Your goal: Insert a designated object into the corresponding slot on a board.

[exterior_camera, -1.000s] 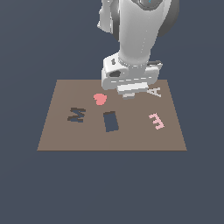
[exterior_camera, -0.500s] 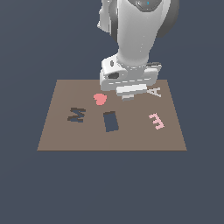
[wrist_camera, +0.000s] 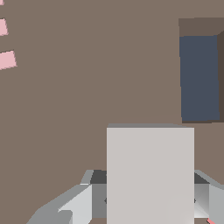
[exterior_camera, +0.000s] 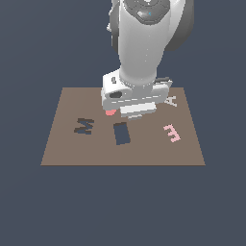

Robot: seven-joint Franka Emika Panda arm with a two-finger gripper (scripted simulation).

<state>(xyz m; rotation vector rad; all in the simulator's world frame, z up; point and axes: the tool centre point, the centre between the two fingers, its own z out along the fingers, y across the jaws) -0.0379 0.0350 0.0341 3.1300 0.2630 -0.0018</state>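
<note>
The light grey-white block (wrist_camera: 150, 175) sits between my fingers (wrist_camera: 73, 204) in the wrist view. My gripper (wrist_camera: 144, 202) is shut on it and holds it above the brown board (exterior_camera: 62, 144). The dark navy rectangular slot (wrist_camera: 199, 78) lies a little beyond and to one side of the block. In the exterior view my gripper (exterior_camera: 137, 111) hovers just behind the slot (exterior_camera: 121, 133), and the block shows just under the hand.
On the board are a dark letter M (exterior_camera: 83, 126), a pink E (exterior_camera: 171, 133), a white A (exterior_camera: 170, 101) and a red heart (exterior_camera: 110, 112) mostly hidden under the hand. Part of the pink E (wrist_camera: 6, 59) shows in the wrist view.
My gripper, with the block, has moved toward the board's front and slightly to the exterior view's left, closer to the slot. It now covers more of the heart.
</note>
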